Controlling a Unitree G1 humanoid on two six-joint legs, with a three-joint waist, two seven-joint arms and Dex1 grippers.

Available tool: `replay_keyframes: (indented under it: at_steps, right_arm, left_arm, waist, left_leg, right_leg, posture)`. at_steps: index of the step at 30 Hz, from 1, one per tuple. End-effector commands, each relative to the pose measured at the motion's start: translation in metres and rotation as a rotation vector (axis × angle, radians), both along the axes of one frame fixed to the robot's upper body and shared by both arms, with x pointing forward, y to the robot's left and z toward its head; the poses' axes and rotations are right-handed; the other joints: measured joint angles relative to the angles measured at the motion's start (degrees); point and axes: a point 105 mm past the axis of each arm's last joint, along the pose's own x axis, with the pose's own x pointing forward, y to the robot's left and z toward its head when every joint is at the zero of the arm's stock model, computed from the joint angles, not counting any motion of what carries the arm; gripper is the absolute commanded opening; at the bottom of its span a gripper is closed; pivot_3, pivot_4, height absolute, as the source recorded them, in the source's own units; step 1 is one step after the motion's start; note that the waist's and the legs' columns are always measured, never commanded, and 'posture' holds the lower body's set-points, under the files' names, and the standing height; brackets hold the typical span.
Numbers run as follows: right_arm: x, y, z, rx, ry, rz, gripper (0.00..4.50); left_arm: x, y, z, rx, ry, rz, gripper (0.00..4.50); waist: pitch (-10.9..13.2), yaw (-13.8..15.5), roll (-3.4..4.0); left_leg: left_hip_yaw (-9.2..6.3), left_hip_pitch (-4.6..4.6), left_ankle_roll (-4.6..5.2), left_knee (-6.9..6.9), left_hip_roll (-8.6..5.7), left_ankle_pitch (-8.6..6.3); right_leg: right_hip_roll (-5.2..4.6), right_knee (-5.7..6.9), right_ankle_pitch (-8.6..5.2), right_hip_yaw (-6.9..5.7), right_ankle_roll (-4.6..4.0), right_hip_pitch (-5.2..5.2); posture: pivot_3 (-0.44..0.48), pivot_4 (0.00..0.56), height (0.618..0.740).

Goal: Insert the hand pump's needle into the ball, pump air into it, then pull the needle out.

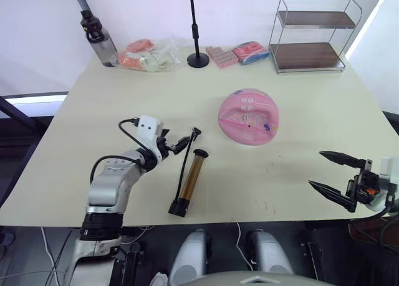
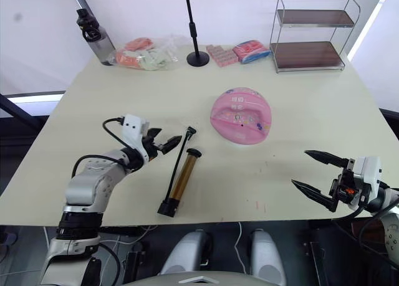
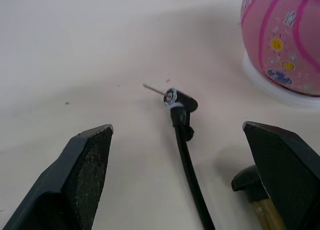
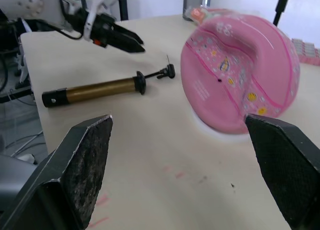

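Note:
The pink ball, partly deflated and dented on top, lies right of the table's middle. The hand pump, a bronze cylinder with black ends, lies at the front centre. Its thin black hose runs alongside it toward the far side. The needle sticks out of the hose's black fitting and rests on the table, apart from the ball. My left gripper is open, just left of the hose's end, with the fitting between and ahead of its fingers. My right gripper stands open and empty at the front right, facing the ball.
Along the table's far side stand a dark bottle, a plastic bag of items, a black stand pole, pink packs, and a wire shelf. The table's front edge runs close below the pump.

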Motion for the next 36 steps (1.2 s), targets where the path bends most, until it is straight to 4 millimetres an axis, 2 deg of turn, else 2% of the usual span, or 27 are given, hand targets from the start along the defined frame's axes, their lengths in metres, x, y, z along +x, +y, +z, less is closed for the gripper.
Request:
replay_keyframes:
  at_steps: [1,5,10,15,16,20,21,22,24,25,26,27,33,36]
  right_arm:
    - [0.0,0.008,0.014,0.021,-0.049,0.022,4.4]
    - [0.0,0.009,0.013,0.021,-0.046,0.026,4.4]
    - [0.002,0.008,0.014,0.02,-0.052,0.025,4.4]
    - [0.002,0.007,0.015,0.02,-0.058,0.024,4.4]
    - [0.002,0.007,0.015,0.024,-0.059,0.024,4.5]
    - [0.004,0.007,0.016,0.051,-0.063,0.014,4.5]
    - [0.004,0.008,0.016,0.05,-0.062,0.016,4.5]
    - [0.004,0.008,0.015,0.05,-0.062,0.019,4.5]
    - [0.004,0.008,0.015,0.05,-0.062,0.022,4.5]
    - [0.004,0.009,0.015,0.05,-0.062,0.024,4.5]
    - [0.004,0.009,0.015,0.05,-0.062,0.026,4.5]
    - [0.004,0.009,0.015,0.051,-0.062,0.029,4.5]
    - [0.005,0.012,0.015,0.056,-0.061,0.048,4.5]
    - [0.007,0.016,0.016,0.07,-0.056,0.047,4.5]
  left_arm:
    - [0.011,-0.005,0.0,0.055,-0.007,0.031,4.41]
    - [0.017,-0.011,-0.012,0.08,0.031,0.039,4.41]
    - [0.018,-0.015,-0.039,0.112,0.135,0.075,4.41]
    - [0.014,-0.017,-0.049,0.124,0.182,0.075,4.41]
    - [0.013,-0.017,-0.051,0.122,0.189,0.079,3.93]
    - [0.006,-0.015,-0.06,0.148,0.206,0.078,2.53]
    - [0.005,-0.013,-0.061,0.16,0.203,0.08,1.97]
    - [0.005,-0.012,-0.061,0.166,0.197,0.081,1.83]
    - [0.007,-0.013,-0.058,0.142,0.167,0.082,0.91]
    - [0.008,-0.014,-0.056,0.123,0.152,0.086,0.82]
    - [0.01,-0.015,-0.052,0.113,0.126,0.081,0.25]
    - [0.011,-0.015,-0.05,0.105,0.108,0.078,0.01]
    - [0.017,-0.014,-0.021,0.067,-0.058,0.026,0.01]
    - [0.015,-0.022,0.005,0.017,-0.19,-0.095,0.01]
  waist:
    - [0.0,0.31,-0.01]
    - [0.0,0.43,-0.01]
    - [0.0,0.45,-0.01]
    - [-0.02,0.44,0.01]
    - [-0.03,0.44,0.02]
    - [-0.06,0.45,0.07]
    - [-0.07,0.45,0.09]
    - [-0.11,0.44,0.12]
    - [-0.14,0.44,0.14]
    - [-0.17,0.38,0.19]
    - [-0.18,0.36,0.2]
    - [-0.18,0.37,0.21]
    - [-0.17,0.4,0.2]
    - [-0.17,0.43,0.19]
  left_leg:
    - [-0.01,0.0,0.0,0.0,-0.02,0.0]
    - [-0.04,-0.03,0.0,0.01,-0.11,0.0]
    - [-0.07,-0.04,0.0,0.0,-0.14,0.0]
    - [-0.08,0.03,-0.01,0.01,-0.13,0.01]
    - [-0.08,0.03,-0.01,0.01,-0.13,0.01]
    - [-0.08,0.03,-0.01,0.01,-0.12,0.01]
    - [-0.09,0.03,-0.01,0.01,-0.12,0.01]
    - [-0.08,0.03,-0.01,0.01,-0.12,0.01]
    - [-0.08,0.05,-0.01,0.01,-0.11,0.01]
    - [-0.08,0.07,-0.01,0.01,-0.11,0.01]
    - [-0.07,0.11,-0.01,0.01,-0.1,0.01]
    - [-0.07,0.12,-0.01,0.01,-0.09,0.01]
    - [-0.08,0.1,-0.01,0.01,-0.08,0.01]
    - [-0.11,0.07,-0.01,0.01,-0.08,0.01]
  right_leg:
    - [0.0,0.0,0.0,-0.01,0.0,0.01]
    - [0.0,0.0,0.0,-0.02,0.01,0.01]
    - [-0.01,0.0,0.0,-0.02,0.01,0.01]
    - [0.0,0.01,0.0,-0.03,0.01,0.06]
    - [0.0,0.01,0.0,-0.02,0.01,0.07]
    - [-0.02,0.01,0.0,-0.02,0.01,0.07]
    - [-0.02,0.01,0.0,-0.02,0.01,0.07]
    - [-0.03,0.01,0.0,-0.01,0.01,0.07]
    - [-0.03,0.01,0.0,-0.01,0.01,0.08]
    - [-0.02,0.01,0.0,-0.01,0.01,0.1]
    - [-0.02,0.01,0.0,0.0,0.01,0.12]
    - [-0.01,0.01,0.0,0.0,0.01,0.13]
    - [0.0,0.01,0.0,-0.02,0.0,0.13]
    - [-0.01,0.0,0.0,-0.04,0.0,0.12]
  posture:
    - [0.0,0.15,0.74]
    - [0.0,0.15,0.74]
    - [0.0,0.15,0.74]
    - [0.0,0.15,0.74]
    - [0.0,0.15,0.74]
    - [0.0,0.15,0.74]
    - [0.0,0.15,0.74]
    - [0.0,0.15,0.74]
    - [0.0,0.15,0.74]
    - [0.0,0.15,0.74]
    - [0.0,0.15,0.74]
    - [0.0,0.15,0.74]
    - [0.0,0.15,0.74]
    - [0.0,0.15,0.74]
